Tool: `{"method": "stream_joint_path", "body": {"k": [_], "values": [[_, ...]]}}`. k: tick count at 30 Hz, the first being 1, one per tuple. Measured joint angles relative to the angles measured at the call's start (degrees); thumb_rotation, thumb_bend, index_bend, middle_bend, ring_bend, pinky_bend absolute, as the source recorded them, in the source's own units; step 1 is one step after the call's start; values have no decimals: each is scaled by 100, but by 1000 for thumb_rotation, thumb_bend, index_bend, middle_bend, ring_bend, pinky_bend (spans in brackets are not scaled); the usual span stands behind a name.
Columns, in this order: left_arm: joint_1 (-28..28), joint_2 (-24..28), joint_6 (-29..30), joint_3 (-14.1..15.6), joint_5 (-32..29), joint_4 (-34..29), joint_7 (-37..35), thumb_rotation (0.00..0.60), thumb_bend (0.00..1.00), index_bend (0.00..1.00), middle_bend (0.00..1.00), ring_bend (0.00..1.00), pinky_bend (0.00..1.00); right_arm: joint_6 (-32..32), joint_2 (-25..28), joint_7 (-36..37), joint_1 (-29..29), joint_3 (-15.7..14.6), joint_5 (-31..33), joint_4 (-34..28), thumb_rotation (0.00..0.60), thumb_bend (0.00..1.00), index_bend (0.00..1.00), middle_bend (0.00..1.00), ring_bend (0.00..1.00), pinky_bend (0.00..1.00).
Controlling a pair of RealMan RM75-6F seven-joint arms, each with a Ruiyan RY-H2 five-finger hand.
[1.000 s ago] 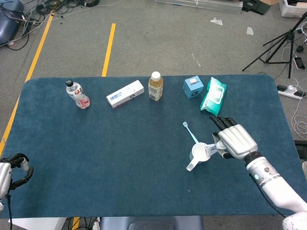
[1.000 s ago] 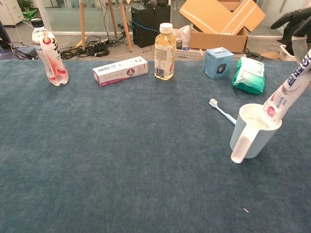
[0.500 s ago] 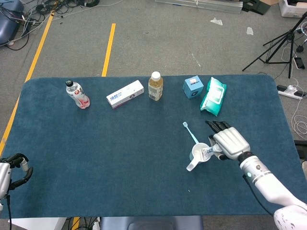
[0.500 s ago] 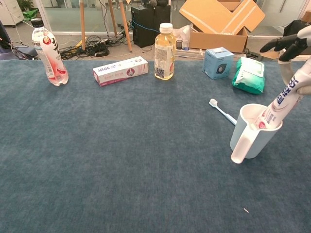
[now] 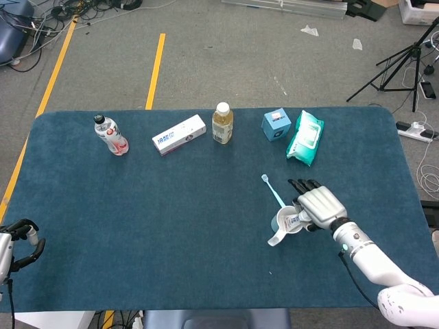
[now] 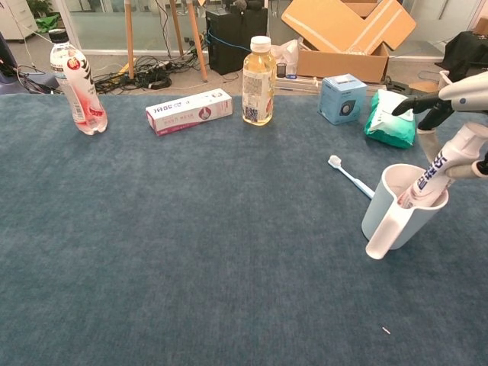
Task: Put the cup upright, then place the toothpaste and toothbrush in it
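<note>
The cup [image 6: 402, 206] stood upright on the blue worktop [image 5: 171, 205], handle toward the near edge, with the toothpaste [image 6: 442, 165] leaning out of its mouth toward the right robot hand [image 5: 317, 208], which was letting go of the tube's upper end with its dark fingertips [image 6: 415, 104] stretched out beyond the cup. The toothbrush [image 6: 349, 175] lay flat on the cloth just behind the cup, its head pointing away. Far off from the cup, at the worktop's near left corner, the left robot hand [image 5: 17, 241] rested with fingers curled in, holding nothing.
</note>
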Motion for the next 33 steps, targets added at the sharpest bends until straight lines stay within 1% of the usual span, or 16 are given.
{"method": "stream_joint_path", "body": {"k": [4,10,13,19,22,25,33], "values": [[4,4,7,5,14,-7,5,600,355,570,471,542,520,31,-28,32,9,-18,-6,27,600,255,458,0,0,117],[6,4,9,5,14,-16,14,600,355,570,471,542,520,13,-107,110,34,-36,0,135,600,253,439,0,0,117],[7,7,8,5,13,-15,10,600,355,570,471,541,520,2,-138,142,51,-47,-10,168,600,253,410,0,0,117],[9,9,8,7,16,-12,3,600,355,570,471,542,520,22,-121,217,58,-47,-82,129,600,240,271,0,0,117],[8,6,6,8,16,-11,10,600,356,570,471,542,520,48,-69,272,46,-41,-155,74,600,234,224,0,0,117],[10,1,12,7,18,-9,18,600,356,570,471,542,520,83,10,326,27,-33,-226,6,600,229,205,0,0,117],[7,-4,-1,10,17,-10,39,600,355,570,471,542,520,245,282,526,-57,43,-402,-199,600,222,198,0,0,117]]}}
